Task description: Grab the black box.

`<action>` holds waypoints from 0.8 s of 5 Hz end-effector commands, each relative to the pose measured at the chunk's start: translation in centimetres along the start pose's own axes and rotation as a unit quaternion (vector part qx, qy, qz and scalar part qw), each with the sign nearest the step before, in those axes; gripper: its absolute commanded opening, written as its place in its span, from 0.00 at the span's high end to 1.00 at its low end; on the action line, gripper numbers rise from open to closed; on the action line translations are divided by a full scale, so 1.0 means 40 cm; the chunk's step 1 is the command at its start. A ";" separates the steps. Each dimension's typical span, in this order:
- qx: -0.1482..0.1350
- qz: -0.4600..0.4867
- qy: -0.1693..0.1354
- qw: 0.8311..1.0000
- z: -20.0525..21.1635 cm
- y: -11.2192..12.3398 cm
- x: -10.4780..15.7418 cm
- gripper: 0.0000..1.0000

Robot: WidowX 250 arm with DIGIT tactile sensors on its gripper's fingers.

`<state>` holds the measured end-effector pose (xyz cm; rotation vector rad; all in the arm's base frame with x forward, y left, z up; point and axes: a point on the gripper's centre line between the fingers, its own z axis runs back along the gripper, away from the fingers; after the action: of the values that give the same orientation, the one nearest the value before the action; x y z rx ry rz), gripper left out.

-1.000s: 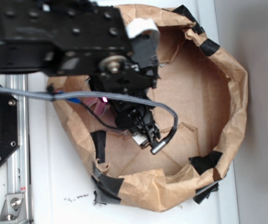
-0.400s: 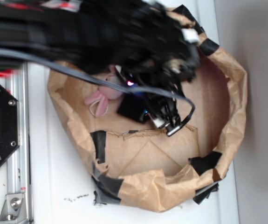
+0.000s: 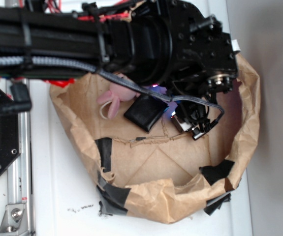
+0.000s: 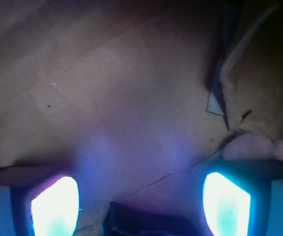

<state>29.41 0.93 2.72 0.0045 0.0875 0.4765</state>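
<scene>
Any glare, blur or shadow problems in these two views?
Wrist view: dim and soft, the two glowing fingertips blown out to white-blue, the black box only a dark edge at the bottom. Exterior view: fairly sharp, the arm shading the paper bag, purple glow by the gripper.

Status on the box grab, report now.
Hand open, empty, above bag floor. Black box free, just short of the fingers. Pink bunny touching box.
</scene>
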 end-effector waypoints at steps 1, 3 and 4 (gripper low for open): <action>-0.046 0.028 -0.084 0.995 0.152 0.076 -0.076 0.00; -0.084 0.098 -0.101 0.986 0.185 0.100 -0.093 0.00; -0.085 0.126 -0.090 0.984 0.123 0.077 -0.118 0.00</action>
<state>25.20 0.28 7.90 -0.1042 -0.0967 0.7301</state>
